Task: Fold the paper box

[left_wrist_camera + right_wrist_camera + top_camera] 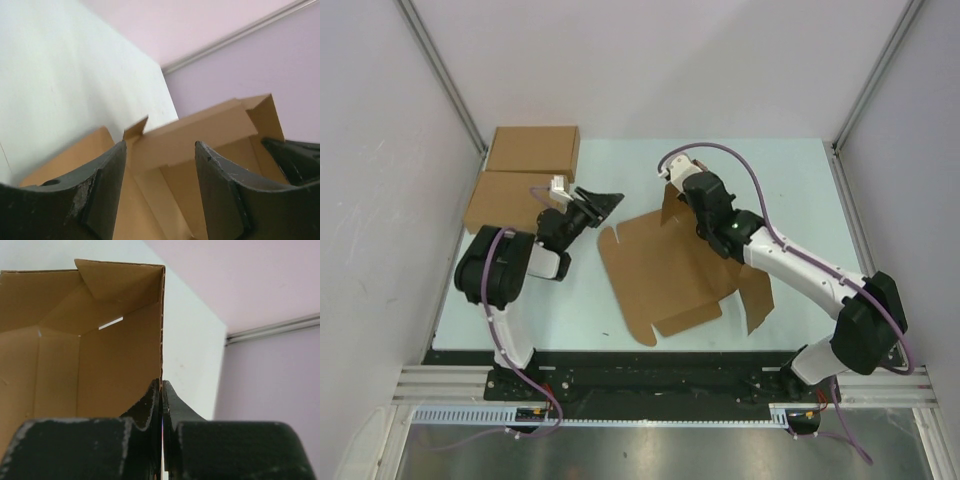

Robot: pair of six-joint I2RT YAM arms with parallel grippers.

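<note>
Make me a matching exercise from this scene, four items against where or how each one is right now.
Items
1. left end effector
2. right end effector
3. paper box
4. flat boxes

States
A. made up, at the far left corner of the table
B. shut on the edge of an upright cardboard wall
C. open, holding nothing
D. partly folded, lying between the two arms

Pairs: 1-C, 2-B, 3-D, 4-A
</note>
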